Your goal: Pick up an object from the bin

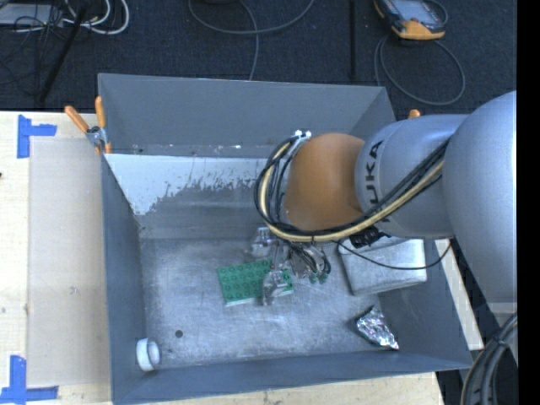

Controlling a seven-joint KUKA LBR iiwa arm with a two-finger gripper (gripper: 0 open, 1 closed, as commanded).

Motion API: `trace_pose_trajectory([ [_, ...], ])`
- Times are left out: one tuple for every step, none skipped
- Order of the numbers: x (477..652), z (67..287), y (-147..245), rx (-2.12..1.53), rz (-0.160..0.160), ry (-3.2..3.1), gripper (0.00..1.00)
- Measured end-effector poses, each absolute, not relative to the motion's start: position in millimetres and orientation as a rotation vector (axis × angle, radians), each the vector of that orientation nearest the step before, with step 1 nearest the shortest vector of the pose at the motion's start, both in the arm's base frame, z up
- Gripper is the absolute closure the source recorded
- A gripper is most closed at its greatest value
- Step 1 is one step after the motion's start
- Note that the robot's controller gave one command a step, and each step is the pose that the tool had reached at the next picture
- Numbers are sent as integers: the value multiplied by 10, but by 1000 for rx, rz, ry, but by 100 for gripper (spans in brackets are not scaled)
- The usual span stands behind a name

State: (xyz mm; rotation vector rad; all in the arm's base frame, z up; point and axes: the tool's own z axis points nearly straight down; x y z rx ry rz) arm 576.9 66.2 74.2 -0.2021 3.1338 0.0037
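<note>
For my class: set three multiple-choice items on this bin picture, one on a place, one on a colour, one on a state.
1. Where in the bin does the small white round thing lie?
A. the view's lower-left corner
B. the middle
C. by the far wall

2. What colour is the flat studded plate at the gripper?
A. red
B. green
C. blue

3. How is the silver foil piece?
A. smooth and flat
B. rolled into a tube
C. crumpled

Key: 1 A, it sits in that corner; 2 B, it is plainly green; 3 C, its surface is creased and lumpy.
</note>
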Motion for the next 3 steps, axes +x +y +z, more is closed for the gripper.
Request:
trace_pose_trajectory([
  [5686, 1815, 635, -552, -1, 3087, 100],
  [5683, 2653, 542, -565, -2, 3081, 100],
  [5952, 2633, 239, -960, -2, 2988, 100],
])
